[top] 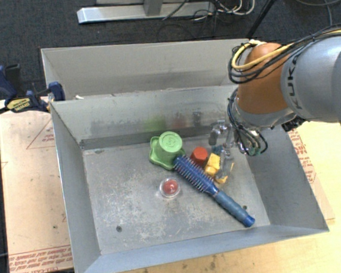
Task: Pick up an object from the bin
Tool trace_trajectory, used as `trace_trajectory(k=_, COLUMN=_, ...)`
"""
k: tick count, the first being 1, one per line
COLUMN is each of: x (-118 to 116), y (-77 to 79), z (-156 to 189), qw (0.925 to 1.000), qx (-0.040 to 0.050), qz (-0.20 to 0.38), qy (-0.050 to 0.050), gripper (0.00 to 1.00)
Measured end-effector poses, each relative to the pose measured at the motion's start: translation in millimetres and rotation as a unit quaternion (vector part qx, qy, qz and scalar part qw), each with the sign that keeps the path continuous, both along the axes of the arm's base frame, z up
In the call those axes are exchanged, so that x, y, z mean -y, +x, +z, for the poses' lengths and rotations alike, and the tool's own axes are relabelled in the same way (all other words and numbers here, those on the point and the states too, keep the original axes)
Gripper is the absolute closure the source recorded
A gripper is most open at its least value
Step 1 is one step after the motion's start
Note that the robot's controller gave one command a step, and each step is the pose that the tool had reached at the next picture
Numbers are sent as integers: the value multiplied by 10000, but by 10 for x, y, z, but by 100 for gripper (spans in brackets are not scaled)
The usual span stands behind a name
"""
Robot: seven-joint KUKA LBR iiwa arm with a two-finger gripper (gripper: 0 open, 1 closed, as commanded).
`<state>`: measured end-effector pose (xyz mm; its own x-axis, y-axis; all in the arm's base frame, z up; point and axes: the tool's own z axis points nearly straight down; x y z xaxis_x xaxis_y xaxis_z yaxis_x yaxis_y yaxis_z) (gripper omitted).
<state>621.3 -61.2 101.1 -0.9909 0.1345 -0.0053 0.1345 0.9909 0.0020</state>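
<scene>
My gripper (224, 146) sat low in the right middle of the grey bin (72, 178), just over a small yellow toy (213, 166). Clenched or released, couldn't tell. An orange-red cap (200, 154) lay just left of the toy. A blue hairbrush (210, 190) ran diagonally on the toy's near side. A green cup (165, 148) was farther left, and a clear lid with a red centre (169, 188) was near-left.

Small yellow toy (213, 166) lay on floor of bin (137, 226), right of middle, close by claw (224, 148). Its shape was hard to tell. Little orange-red block (200, 154) sat just beside it, on left. Blue brush (211, 190) lay flat and slanted, bristle end by yellow toy, handle toward near right corner. Green cup (167, 148) lay tipped over next to bristle end.
</scene>
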Motion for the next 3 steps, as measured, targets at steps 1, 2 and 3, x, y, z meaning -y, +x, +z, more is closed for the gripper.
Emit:
trace_trajectory(k=1, x=40, y=-104, z=-16, qw=9972, qx=-23, qz=-754, qy=2, gripper=0)
trace_trajectory(k=2, x=54, y=-152, z=-312, qw=9949, qx=-6, qz=-1006, qy=4, gripper=0)
trace_trajectory(k=3, x=52, y=-137, z=-302, qw=9950, qx=-1, qz=-994, qy=-4, gripper=0)
